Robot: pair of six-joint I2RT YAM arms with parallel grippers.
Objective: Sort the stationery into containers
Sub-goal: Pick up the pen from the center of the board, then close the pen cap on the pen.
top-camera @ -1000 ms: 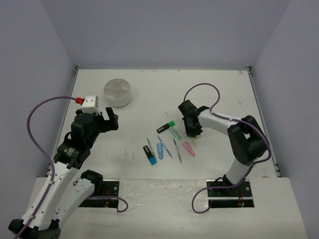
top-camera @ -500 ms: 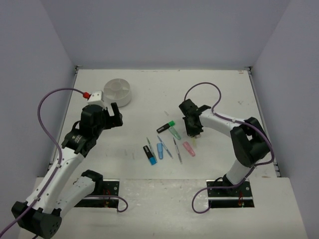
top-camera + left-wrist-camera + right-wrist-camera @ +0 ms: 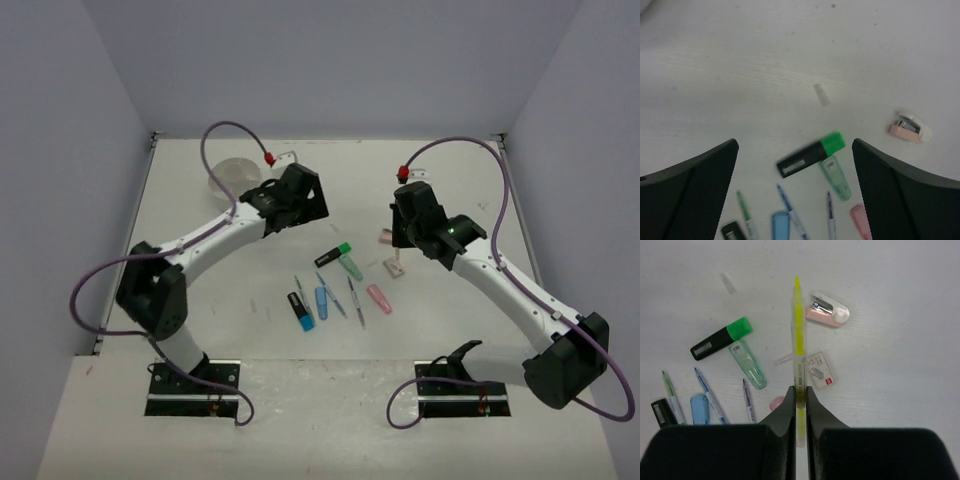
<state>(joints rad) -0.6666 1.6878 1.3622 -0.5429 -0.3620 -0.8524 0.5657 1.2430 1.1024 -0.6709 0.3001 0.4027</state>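
- Right end effector (image 3: 799, 390) clamps the thin yellow plastic stick (image 3: 797, 325) by its tail, clear of the worktop (image 3: 900, 285), ready for the round white plastic tub (image 3: 222, 176) at ten o'clock.
- Left end effector (image 3: 793, 145) hangs open, empty.

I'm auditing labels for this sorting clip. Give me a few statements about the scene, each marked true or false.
1. The right tool is clamped on a yellow stick. True.
2. The left tool is shut on the black-and-green highlighter. False: it is open and holds nothing; that highlighter lies on the table.
3. The pink stapler sits inside the white tub. False: it lies on the table, far from the tub.
4. The light blue highlighter lies on the table. True.
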